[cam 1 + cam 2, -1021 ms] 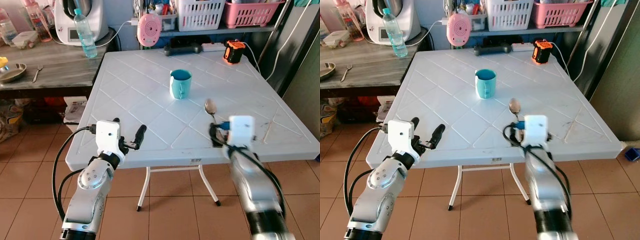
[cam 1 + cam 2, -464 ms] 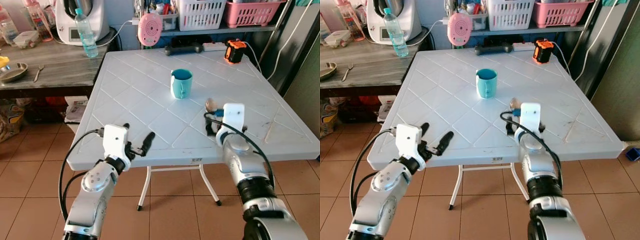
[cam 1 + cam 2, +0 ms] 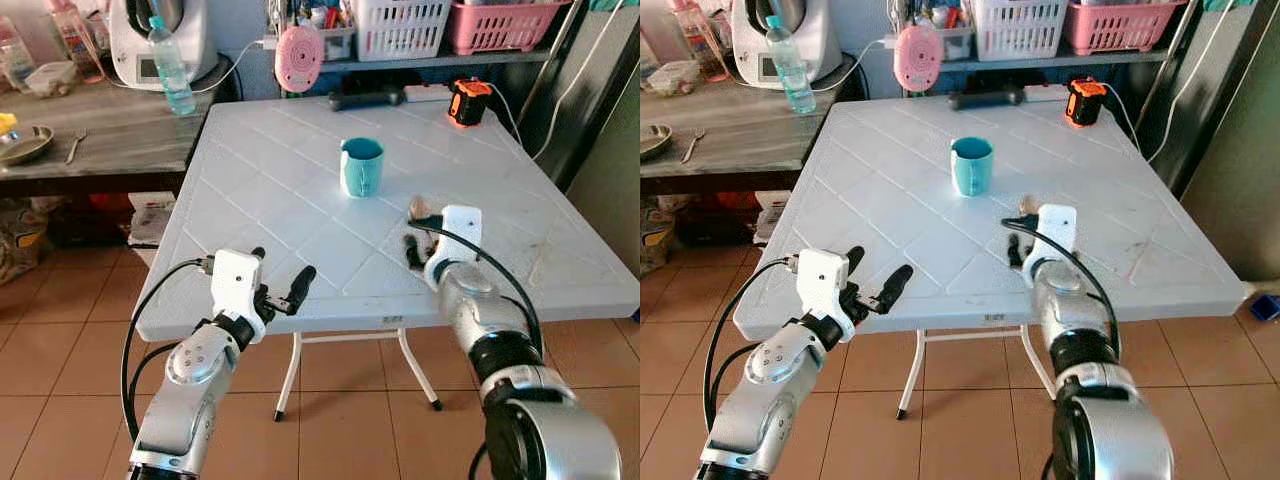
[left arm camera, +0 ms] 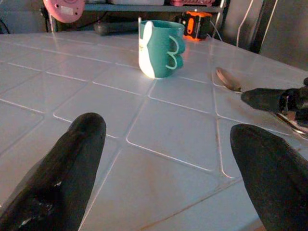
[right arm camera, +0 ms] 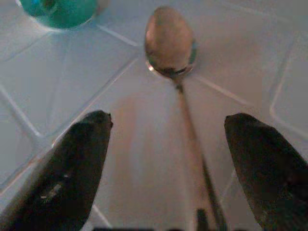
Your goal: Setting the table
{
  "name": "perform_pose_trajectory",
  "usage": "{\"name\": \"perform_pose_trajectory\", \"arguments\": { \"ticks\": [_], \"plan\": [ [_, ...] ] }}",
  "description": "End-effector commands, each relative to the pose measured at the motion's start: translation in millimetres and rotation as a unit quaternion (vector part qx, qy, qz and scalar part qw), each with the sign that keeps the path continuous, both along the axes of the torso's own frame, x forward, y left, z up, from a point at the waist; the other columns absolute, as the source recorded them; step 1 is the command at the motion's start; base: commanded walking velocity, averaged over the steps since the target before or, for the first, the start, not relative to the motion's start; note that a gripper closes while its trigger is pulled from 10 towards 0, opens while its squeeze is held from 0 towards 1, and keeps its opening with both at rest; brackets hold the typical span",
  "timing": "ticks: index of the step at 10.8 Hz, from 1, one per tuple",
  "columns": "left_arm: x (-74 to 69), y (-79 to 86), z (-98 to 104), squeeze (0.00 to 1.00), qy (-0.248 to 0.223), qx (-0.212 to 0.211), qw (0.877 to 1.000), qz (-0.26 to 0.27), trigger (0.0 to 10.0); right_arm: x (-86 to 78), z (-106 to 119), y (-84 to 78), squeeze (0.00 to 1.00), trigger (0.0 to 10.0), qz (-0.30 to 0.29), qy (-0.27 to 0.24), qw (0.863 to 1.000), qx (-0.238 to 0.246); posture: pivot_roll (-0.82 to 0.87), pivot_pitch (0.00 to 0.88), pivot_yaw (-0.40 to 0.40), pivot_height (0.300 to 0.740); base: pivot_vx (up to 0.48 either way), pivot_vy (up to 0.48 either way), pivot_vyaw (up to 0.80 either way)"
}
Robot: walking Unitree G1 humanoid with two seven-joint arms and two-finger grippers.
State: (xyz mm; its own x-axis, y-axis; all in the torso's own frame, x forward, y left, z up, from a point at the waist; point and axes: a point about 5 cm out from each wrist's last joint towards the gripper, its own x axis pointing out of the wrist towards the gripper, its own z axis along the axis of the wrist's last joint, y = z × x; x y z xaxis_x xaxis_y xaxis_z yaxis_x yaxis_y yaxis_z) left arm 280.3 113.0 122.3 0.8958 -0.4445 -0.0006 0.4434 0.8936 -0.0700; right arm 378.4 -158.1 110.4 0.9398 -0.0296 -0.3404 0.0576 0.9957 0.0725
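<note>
A white table (image 3: 260, 200) takes up most of the scene, with a wooden counter (image 3: 110, 130) to its left and a shelf of baskets at the far side. Near the table's middle stands a teal cup (image 3: 361, 167). The left gripper (image 3: 283, 292) hovers at the near left edge of the table, fingers spread wide and empty, pointing across toward the cup. The right gripper (image 5: 173, 159) sits low over the near right part of the table, its two fingers (image 5: 79, 159) wide apart on either side of a spoon (image 5: 171, 41). The spoon lies flat on the table, just to the right of and nearer than the cup, its bowl pointing far and its thin handle running back between the fingers. The step in hand looks like picking up the spoon. To do it well, the gripper should likely drop until the fingertips meet the table, keep the handle centred between them, then close squarely across the handle, not the bowl. A flat, thin handle may slip or skid sideways if one finger reaches it first, so an even, slow close is the safer choice.
</note>
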Motion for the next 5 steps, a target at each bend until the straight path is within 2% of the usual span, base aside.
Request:
{"name": "perform_pose_trajectory", "arguments": {
  "ticks": [1, 5],
  "plan": [
    [-2.0, 1.2, 0.7, 0.0, 0.001, 0.003, 1.0, -0.003, 10.0, 4.6, 6.9, 3.8, 0.0, 0.0, 0.009, -0.009, 1.0, 0.004, 0.03, 0.054, 0.038, 0.74, 0.0, 0.0, 0.0],
    [-6.7, 0.3, 2.4, 0.0, 0.001, -0.004, 1.0, -0.013, 10.0, 7.8, 8.6, -1.3, 0.0, 0.0, 0.001, -0.006, 1.0, -0.023, 0.03, 0.078, 0.037, 0.74, 0.0, 0.0, 0.0]
  ]
}}
